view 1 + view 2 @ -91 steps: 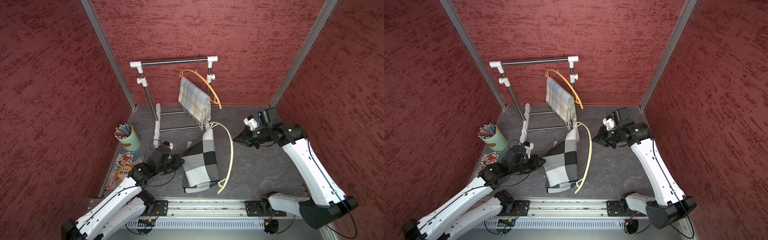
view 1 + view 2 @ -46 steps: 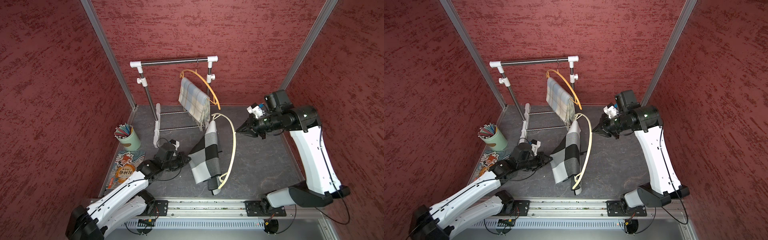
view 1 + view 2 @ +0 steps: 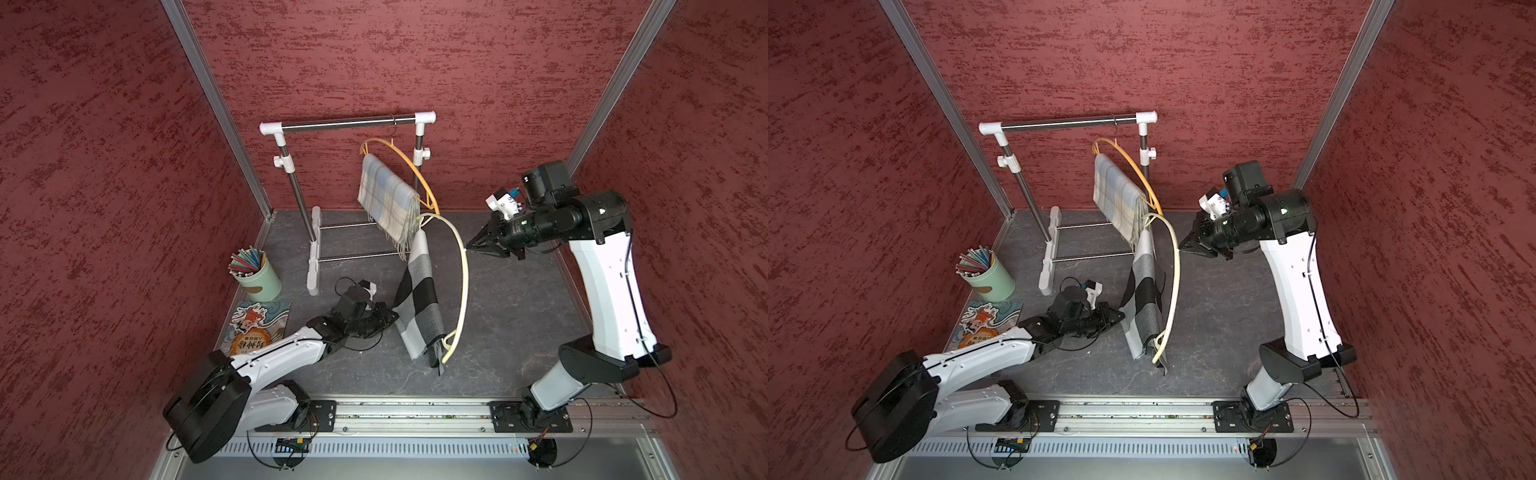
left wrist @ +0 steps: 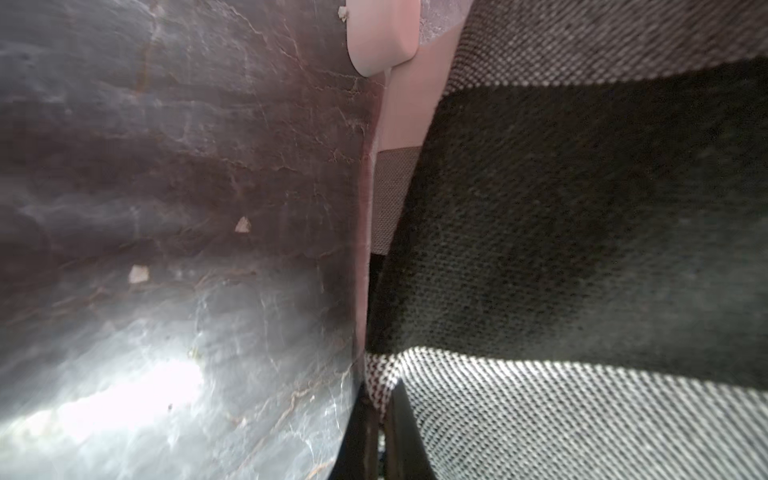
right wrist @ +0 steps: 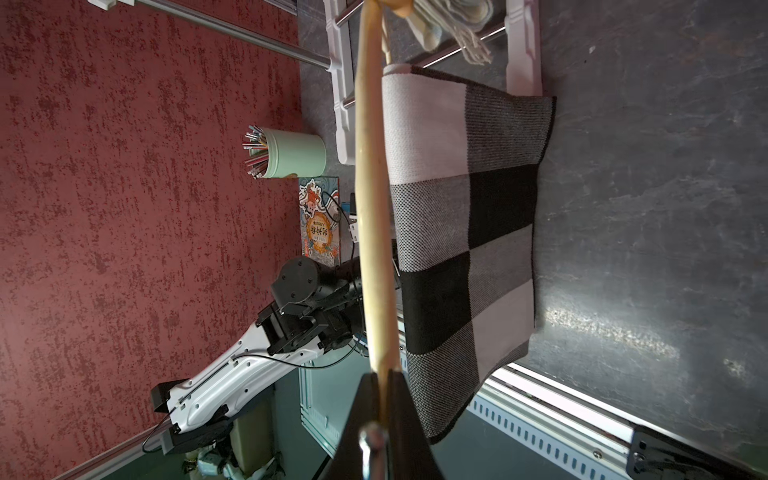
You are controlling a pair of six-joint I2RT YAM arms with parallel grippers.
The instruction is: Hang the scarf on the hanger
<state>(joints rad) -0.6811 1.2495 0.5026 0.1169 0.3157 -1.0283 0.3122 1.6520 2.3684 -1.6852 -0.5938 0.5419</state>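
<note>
Dark red walls (image 3: 374, 62) enclose a grey floor (image 3: 519, 299). At the centre of both top views the checked scarf (image 3: 419, 307) is draped over the lower bar of the cream wooden hanger (image 3: 464, 266). The hanger is turned on its side, with its arc toward the right of the frame. The fingers of the right gripper (image 3: 470, 247) are closed tight on the top of this arc, beside the metal hook, as is shown in the right wrist view. The left gripper (image 3: 394, 317) is closed as well, and the left edge of the scarf is pinched in it. Whether the lower end of the hanger touches the floor cannot be told.

The step in hand is judged to be the raising of the loaded hanger while the scarf is steadied. For the next move, the scarf probably has to be released first, or it may be dragged off the bar. Then the hook has to be carried up to the clothes rail (image 3: 345, 122), beside the orange hanger (image 3: 415, 174) at the upper centre.

Compared with one second ago, the hanger has been lifted further, and the scarf now hangs narrower. The right arm has been raised, and the left gripper has been moved toward the centre.
</note>
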